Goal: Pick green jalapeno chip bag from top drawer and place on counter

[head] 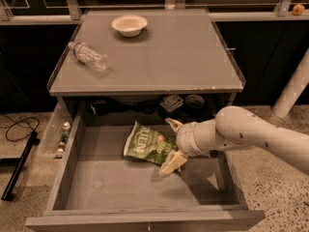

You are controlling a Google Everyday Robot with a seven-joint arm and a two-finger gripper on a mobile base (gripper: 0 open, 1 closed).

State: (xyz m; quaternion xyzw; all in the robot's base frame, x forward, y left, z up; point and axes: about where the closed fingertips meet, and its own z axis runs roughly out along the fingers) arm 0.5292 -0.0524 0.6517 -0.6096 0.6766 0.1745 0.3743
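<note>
The green jalapeno chip bag lies flat in the open top drawer, towards the back and a little right of the middle. My gripper reaches in from the right and sits at the bag's right edge. Its fingers are spread: one fingertip is behind the bag and the other in front of it. The bag rests on the drawer bottom. The counter is the grey top above the drawer.
A clear plastic water bottle lies on its side at the counter's left. A white bowl stands at the counter's back. Dark items sit in the recess behind the drawer. A small bottle lies left of the drawer wall.
</note>
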